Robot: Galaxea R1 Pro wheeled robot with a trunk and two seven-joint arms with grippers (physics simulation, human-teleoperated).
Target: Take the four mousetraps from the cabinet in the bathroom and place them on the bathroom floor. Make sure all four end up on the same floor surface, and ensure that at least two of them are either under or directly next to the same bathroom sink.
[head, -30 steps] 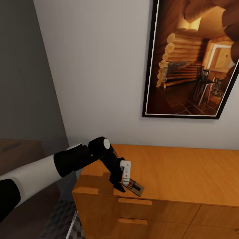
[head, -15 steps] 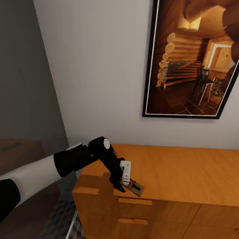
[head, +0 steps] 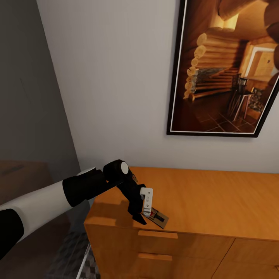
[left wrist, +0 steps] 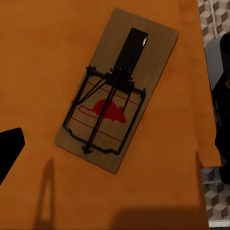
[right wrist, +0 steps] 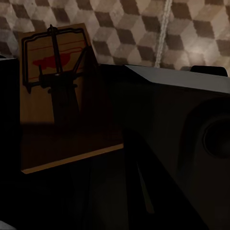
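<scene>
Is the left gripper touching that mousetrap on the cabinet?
Apart. The left wrist view shows the mousetrap lying flat on the cabinet, bare wood around it.

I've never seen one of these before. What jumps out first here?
A big framed picture of a log cabin hangs on the wall above an orange wooden cabinet. On its top, near the front left corner, the left gripper hovers over a mousetrap with a red mouse printed on it. The right gripper holds another mousetrap above the cube-patterned floor.

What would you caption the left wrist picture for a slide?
A mousetrap with a red mouse print lies flat on the orange cabinet top.
</scene>
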